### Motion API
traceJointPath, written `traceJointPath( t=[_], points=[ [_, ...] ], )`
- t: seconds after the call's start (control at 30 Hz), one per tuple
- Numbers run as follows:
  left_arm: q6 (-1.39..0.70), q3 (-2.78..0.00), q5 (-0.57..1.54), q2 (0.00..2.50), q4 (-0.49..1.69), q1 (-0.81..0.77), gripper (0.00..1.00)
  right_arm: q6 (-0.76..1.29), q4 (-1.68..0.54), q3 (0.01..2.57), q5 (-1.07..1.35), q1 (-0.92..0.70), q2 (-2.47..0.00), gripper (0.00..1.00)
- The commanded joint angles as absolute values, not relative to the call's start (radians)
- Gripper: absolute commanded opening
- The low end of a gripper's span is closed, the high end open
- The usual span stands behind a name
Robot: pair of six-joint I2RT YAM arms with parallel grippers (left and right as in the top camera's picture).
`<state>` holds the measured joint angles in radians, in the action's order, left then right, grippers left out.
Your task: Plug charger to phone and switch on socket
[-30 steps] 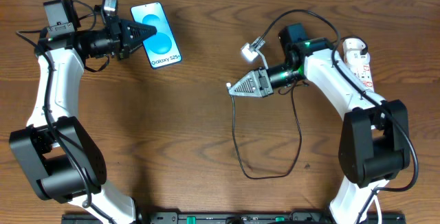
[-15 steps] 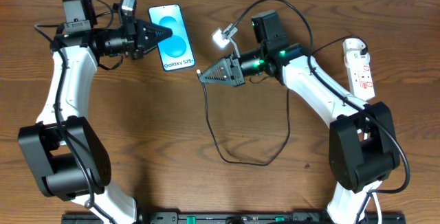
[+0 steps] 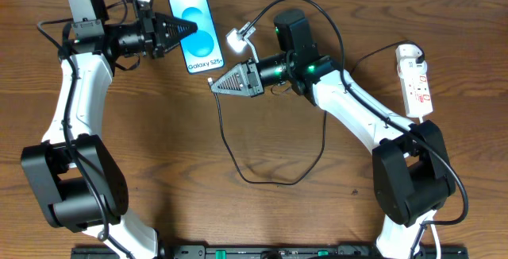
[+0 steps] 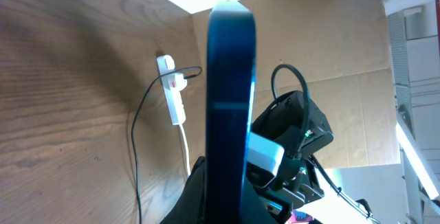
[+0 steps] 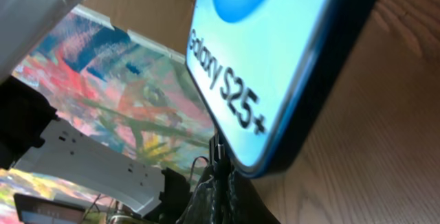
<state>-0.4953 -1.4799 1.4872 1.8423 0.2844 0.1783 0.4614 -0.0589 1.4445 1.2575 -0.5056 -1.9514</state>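
The phone [image 3: 198, 43] has a blue screen with "Galaxy S25+" text and is held up in the air over the back left of the wooden table. My left gripper [image 3: 189, 30] is shut on its left edge. In the left wrist view the phone [image 4: 230, 100] stands edge-on between the jaws. My right gripper [image 3: 213, 85] is shut on the plug tip of the charger [image 3: 226, 136], just below the phone's bottom edge. In the right wrist view the tip [image 5: 220, 157] is right at the phone's [image 5: 275, 52] lower edge; I cannot tell whether it is inserted. The socket [image 3: 416, 80], a white strip, lies at the far right.
The black charger cable loops over the table's middle [image 3: 270, 181] and back up under the right arm. The socket's white cord runs from the strip towards the front right. The strip also shows in the left wrist view [image 4: 172, 99].
My right gripper has carried the charger tip leftward across the table to the phone's bottom edge, dragging the cable loop along. My left gripper has shifted the phone slightly to the right.
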Motion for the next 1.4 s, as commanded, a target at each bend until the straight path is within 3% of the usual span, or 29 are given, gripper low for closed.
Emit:
traceJointPath(
  t=[0.0, 0.17, 0.53, 1.37],
  points=[
    [-0.564, -1.491, 1.532, 1.825, 0.246, 0.177, 0.07, 0.517, -0.036, 1.451, 1.248, -0.509, -1.924, 0.01],
    [-0.659, -1.491, 1.517, 1.825, 0.146, 0.177, 0.07, 0.592, 0.061, 1.451, 1.253, -0.509, -1.924, 0.01],
    [-1.039, -1.491, 1.519, 1.825, -0.284, 0.178, 0.07, 0.661, 0.22, 1.451, 1.297, -0.507, -1.924, 0.01],
    [-1.029, -1.491, 1.571, 1.825, -0.325, 0.167, 0.07, 0.819, 0.453, 1.451, 1.285, -0.471, -1.925, 0.01]
  ],
)
